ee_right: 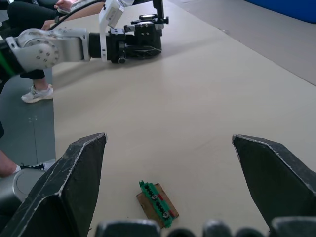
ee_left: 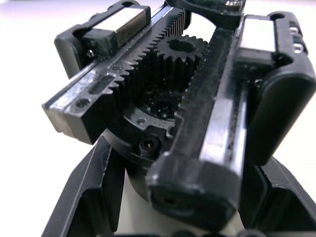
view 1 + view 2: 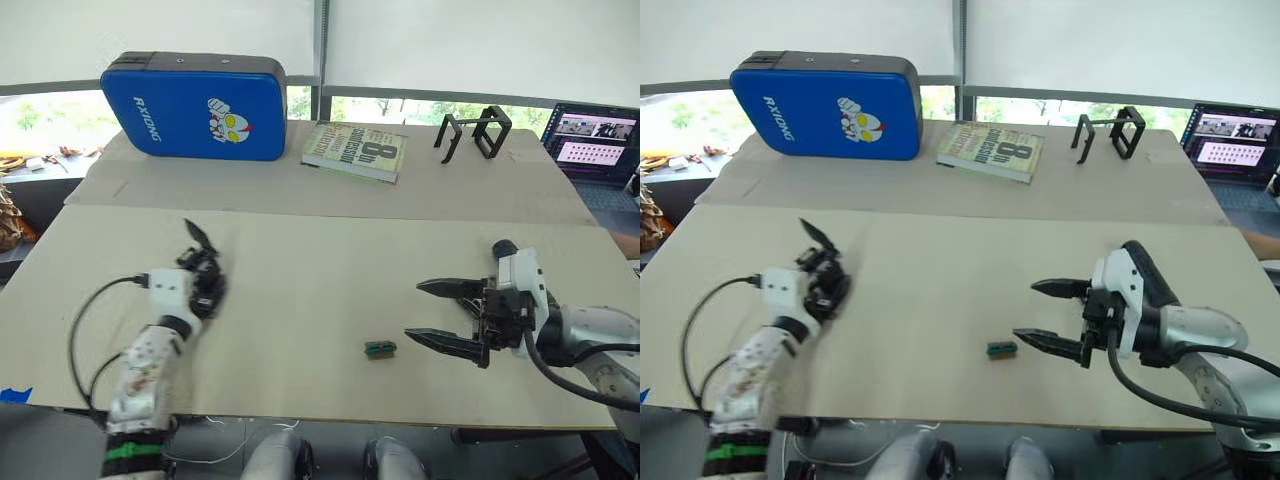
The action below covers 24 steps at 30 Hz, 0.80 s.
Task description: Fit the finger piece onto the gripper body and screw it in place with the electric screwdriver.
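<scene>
Down at the near left of the beige tabletop [image 3: 320,260], the left gripper [image 3: 207,283] is clamped around the gripper body [image 3: 205,268], a small black assembly whose single pointed finger sticks up and away from the robot. From the left wrist camera the gripper body [image 2: 177,103] sits very close, showing a central gear between two toothed racks and metal rails, with the gripper's own black fingers [image 2: 94,192] pressed against its round base on either side.

On the right, the right gripper [image 3: 435,312] is spread wide with nothing between its two black fingers, which point toward the middle of the tabletop and hover well above it. A tiny green-and-black block [image 3: 380,348] lies flat on the tabletop just beside the nearer fingertip, not touching it; in the right wrist view the block [image 1: 158,203] lies between the two fingers.

Along the far edge lie a blue zip case [image 3: 195,105], a book [image 3: 356,151], a black open-frame bracket [image 3: 474,132], and a laptop [image 3: 592,137] at the far right.
</scene>
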Available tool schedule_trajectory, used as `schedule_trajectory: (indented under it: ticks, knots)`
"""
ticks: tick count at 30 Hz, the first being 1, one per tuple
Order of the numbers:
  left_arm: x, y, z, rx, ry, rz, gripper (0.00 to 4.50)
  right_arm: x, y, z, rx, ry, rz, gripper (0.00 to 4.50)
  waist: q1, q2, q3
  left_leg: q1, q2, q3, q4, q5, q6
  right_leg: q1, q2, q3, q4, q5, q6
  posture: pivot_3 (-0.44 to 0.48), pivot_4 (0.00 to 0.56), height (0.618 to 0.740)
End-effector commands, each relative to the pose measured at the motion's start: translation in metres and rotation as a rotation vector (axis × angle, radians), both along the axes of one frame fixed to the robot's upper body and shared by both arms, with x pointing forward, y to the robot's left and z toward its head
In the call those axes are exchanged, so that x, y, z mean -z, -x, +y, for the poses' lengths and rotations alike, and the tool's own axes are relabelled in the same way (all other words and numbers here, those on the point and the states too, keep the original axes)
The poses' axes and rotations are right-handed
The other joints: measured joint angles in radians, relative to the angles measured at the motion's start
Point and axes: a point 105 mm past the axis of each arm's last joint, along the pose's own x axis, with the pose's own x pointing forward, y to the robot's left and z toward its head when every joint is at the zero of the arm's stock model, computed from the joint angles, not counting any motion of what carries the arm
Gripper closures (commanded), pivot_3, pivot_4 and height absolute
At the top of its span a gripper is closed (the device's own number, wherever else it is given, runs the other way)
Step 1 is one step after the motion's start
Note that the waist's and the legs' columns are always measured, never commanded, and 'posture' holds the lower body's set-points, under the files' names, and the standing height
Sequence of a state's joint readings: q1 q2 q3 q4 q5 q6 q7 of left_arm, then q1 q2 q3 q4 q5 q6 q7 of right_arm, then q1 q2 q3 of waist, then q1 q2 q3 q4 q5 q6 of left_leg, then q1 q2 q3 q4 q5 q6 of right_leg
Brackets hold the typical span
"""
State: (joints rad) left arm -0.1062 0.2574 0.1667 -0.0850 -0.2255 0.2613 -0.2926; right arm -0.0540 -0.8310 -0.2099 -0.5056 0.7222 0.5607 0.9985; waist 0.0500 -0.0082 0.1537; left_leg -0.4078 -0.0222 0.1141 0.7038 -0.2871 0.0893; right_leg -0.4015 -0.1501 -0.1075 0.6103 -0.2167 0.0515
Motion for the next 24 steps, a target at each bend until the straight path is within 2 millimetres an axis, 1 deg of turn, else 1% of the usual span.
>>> schedule_trajectory:
  ticks: [1, 3, 4, 6, 9, 12, 14, 15, 16, 17, 20, 24]
  knots:
    - [-0.040, -0.003, -0.038, 0.005, -0.009, -0.118, 2.13, -0.008, 0.003, 0.005, -0.013, -0.002, -0.061, 0.00, -0.003, -0.003, 0.002, -0.001, 0.000, 0.000, 0.001, 0.000, 0.000, 0.000, 0.001, 0.000, 0.000, 0.000, 0.000, 0.000, 0.150, 0.740]
    - [-0.040, -0.008, -0.058, 0.008, -0.017, -0.121, 2.13, -0.006, 0.002, 0.006, -0.013, -0.004, -0.060, 0.00, -0.007, -0.003, 0.002, 0.000, 0.001, 0.000, 0.001, 0.000, 0.000, 0.000, 0.002, 0.001, 0.000, 0.000, 0.000, 0.000, 0.150, 0.740]
    - [-0.035, -0.015, -0.066, 0.003, -0.028, -0.117, 2.13, -0.004, 0.000, 0.007, -0.010, -0.001, -0.062, 0.00, -0.007, -0.003, 0.002, 0.000, 0.001, 0.000, 0.001, 0.000, 0.000, 0.000, 0.002, 0.001, 0.000, 0.000, 0.000, 0.000, 0.150, 0.740]
    - [-0.027, -0.022, -0.077, 0.003, -0.044, -0.109, 2.13, -0.003, -0.002, 0.007, -0.006, 0.003, -0.065, 0.00, -0.007, -0.003, 0.002, -0.001, 0.002, 0.000, 0.001, 0.001, 0.001, -0.001, 0.004, 0.001, 0.001, 0.000, 0.000, 0.000, 0.150, 0.740]
    - [-0.012, -0.030, -0.086, 0.011, -0.037, -0.068, 2.13, -0.001, -0.005, 0.008, -0.005, 0.010, -0.067, 0.00, -0.014, -0.003, 0.002, -0.001, 0.002, 0.001, 0.000, 0.005, 0.009, -0.001, 0.004, 0.001, 0.001, 0.000, 0.000, 0.000, 0.150, 0.740]
    - [-0.006, -0.029, -0.090, 0.037, -0.018, -0.048, 2.13, 0.000, -0.005, 0.008, -0.006, 0.016, -0.068, 0.00, -0.012, -0.003, 0.002, 0.000, 0.002, 0.001, 0.000, 0.005, 0.010, -0.001, 0.004, 0.001, 0.001, 0.000, 0.000, 0.000, 0.150, 0.740]
    - [-0.002, -0.020, -0.087, 0.102, -0.004, -0.024, 1.08, 0.001, -0.006, 0.007, -0.001, 0.019, -0.071, 0.00, -0.011, -0.003, 0.002, 0.000, 0.002, 0.001, 0.001, 0.005, 0.009, -0.001, 0.003, 0.001, 0.000, 0.000, 0.000, 0.000, 0.150, 0.740]
    - [-0.002, -0.015, -0.084, 0.141, 0.001, -0.013, 0.80, 0.001, -0.007, 0.007, 0.004, 0.019, -0.073, 0.00, -0.013, -0.003, 0.002, 0.000, 0.002, 0.001, 0.001, 0.004, 0.008, -0.001, 0.002, 0.001, 0.000, 0.000, 0.000, 0.000, 0.150, 0.740]
    - [-0.001, -0.011, -0.080, 0.179, 0.006, -0.001, 0.32, 0.001, -0.007, 0.007, 0.009, 0.017, -0.074, 0.00, -0.015, -0.003, 0.002, 0.000, 0.003, 0.001, 0.001, 0.003, 0.006, -0.001, 0.001, 0.002, 0.000, 0.000, 0.000, 0.000, 0.150, 0.740]
    - [-0.002, -0.006, -0.074, 0.237, 0.001, 0.006, 0.02, 0.001, -0.007, 0.007, 0.012, 0.015, -0.076, 0.00, -0.017, -0.003, 0.002, 0.000, 0.003, 0.001, 0.000, 0.002, 0.003, -0.002, 0.000, 0.003, 0.000, 0.000, -0.001, 0.000, 0.150, 0.740]
    - [-0.003, 0.000, -0.055, 0.375, -0.059, 0.021, 0.02, 0.002, -0.006, 0.008, 0.019, 0.008, -0.079, 0.00, -0.023, -0.002, 0.001, 0.001, 0.005, 0.001, 0.000, 0.002, 0.003, -0.002, 0.002, 0.002, 0.002, -0.001, -0.002, 0.000, 0.150, 0.740]
    - [-0.007, -0.010, -0.042, 0.532, -0.164, 0.017, 0.02, 0.003, -0.004, 0.010, 0.024, 0.004, -0.082, 0.00, -0.020, -0.002, 0.001, 0.001, 0.004, 0.000, 0.000, 0.002, 0.001, -0.003, 0.003, 0.000, 0.002, -0.001, -0.003, 0.000, 0.150, 0.740]
